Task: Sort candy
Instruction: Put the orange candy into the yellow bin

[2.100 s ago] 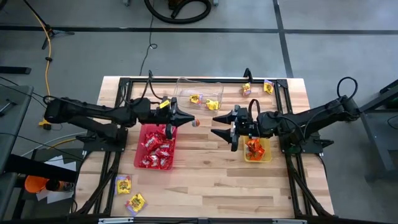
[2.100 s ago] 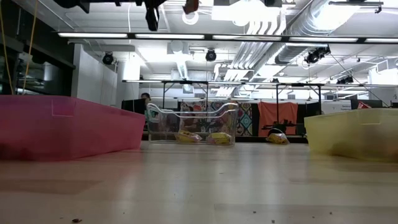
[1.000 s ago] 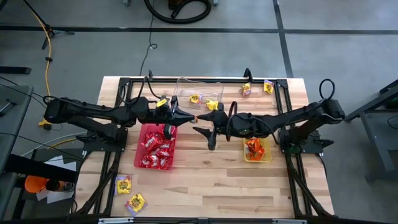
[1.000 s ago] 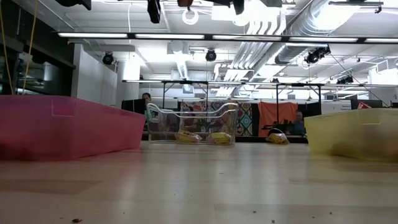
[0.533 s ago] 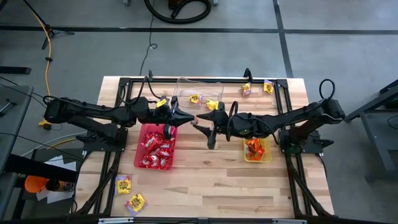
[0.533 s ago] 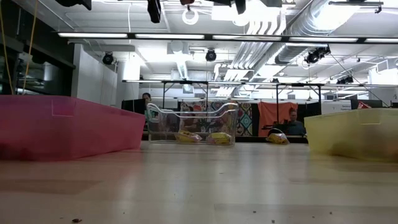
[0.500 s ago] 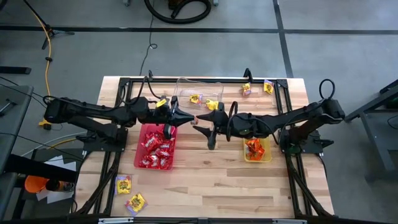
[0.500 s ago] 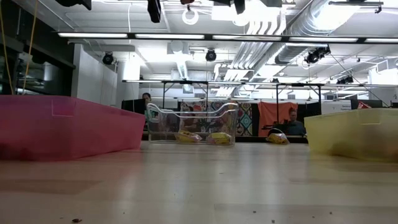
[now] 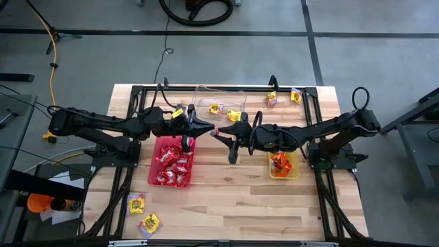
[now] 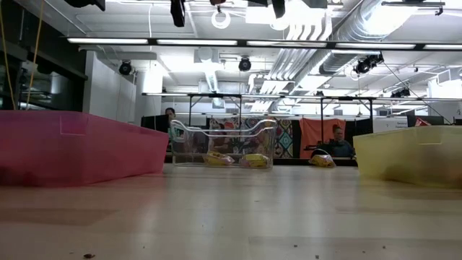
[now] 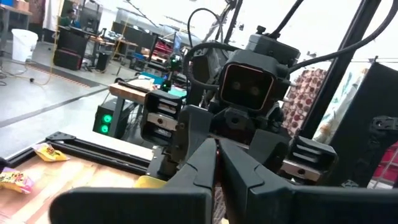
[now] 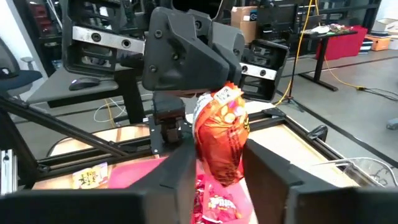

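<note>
**Operator:** State at the left gripper (image 9: 203, 128)?

**Technician:** Jaws clenched on one end of an orange packet (image 12: 221, 134). Held high above the bench (image 9: 233, 199), just past the far right corner of the red tray (image 9: 151, 165).

**Operator:** Hazard on that side?

**Technician:** Releasing too soon. If let go before a firm hold opposite: dropped to the bare bench, or down among the red candy (image 9: 171, 165) and so mis-sorted. Do not release until confirmed.

**Operator:** And at the hand-over point itself?

**Technician:** Tip to tip with the right gripper (image 9: 218, 134), very close. Likely to collide if advanced any further. Also likely to tear or crumple the wrapper if pulled from both ends at once.

**Operator:** State of the right jaws?

**Technician:** Set on either side of the hanging packet. Cannot tell whether clamped on it or merely flanking it. If gripped only at the wrapper's edge: prone to slip out in transit.

**Operator:** Further right?

**Technician:** Destination judged to be the yellow tray (image 9: 296, 171), already holding orange candy (image 9: 280, 162). Carry high enough to clear its wall, or risk nudging the tray. Keep away from the clear tray (image 9: 221, 90) with its yellow candy (image 9: 216, 108) just beyond the hand-over.
</note>
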